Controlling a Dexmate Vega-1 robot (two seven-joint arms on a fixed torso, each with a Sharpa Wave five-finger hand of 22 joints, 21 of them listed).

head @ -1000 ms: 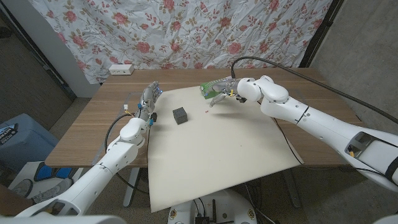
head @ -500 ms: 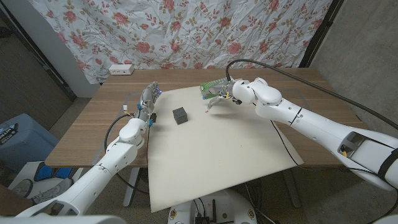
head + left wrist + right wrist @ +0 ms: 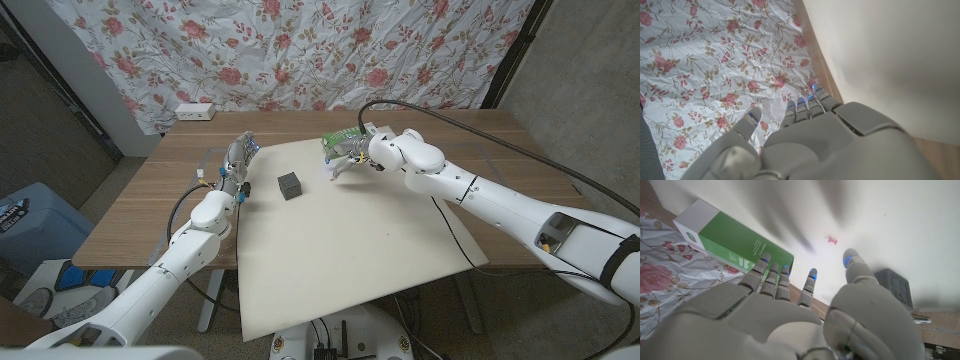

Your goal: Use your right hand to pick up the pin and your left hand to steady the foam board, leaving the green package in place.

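Note:
The cream foam board (image 3: 340,240) covers most of the wooden table. A small pink pin (image 3: 832,240) lies on it, just beyond the spread fingertips of my right hand (image 3: 790,305). In the head view that right hand (image 3: 348,160) hovers over the board beside the green package (image 3: 340,140), holding nothing. The green package (image 3: 735,245) lies at the board's far edge. My left hand (image 3: 238,160) stands at the board's left edge with its fingers straight and apart; I cannot tell if it touches the board. The left hand's fingertips (image 3: 807,102) reach along that edge.
A small dark cube (image 3: 290,184) sits on the board between the two hands, also near my right thumb as the dark cube (image 3: 895,287). A white power strip (image 3: 194,111) lies at the table's far left. A flowered cloth hangs behind.
My right hand has moved only slightly, and is still beside the green package near the pin. The left hand, cube and package have not moved.

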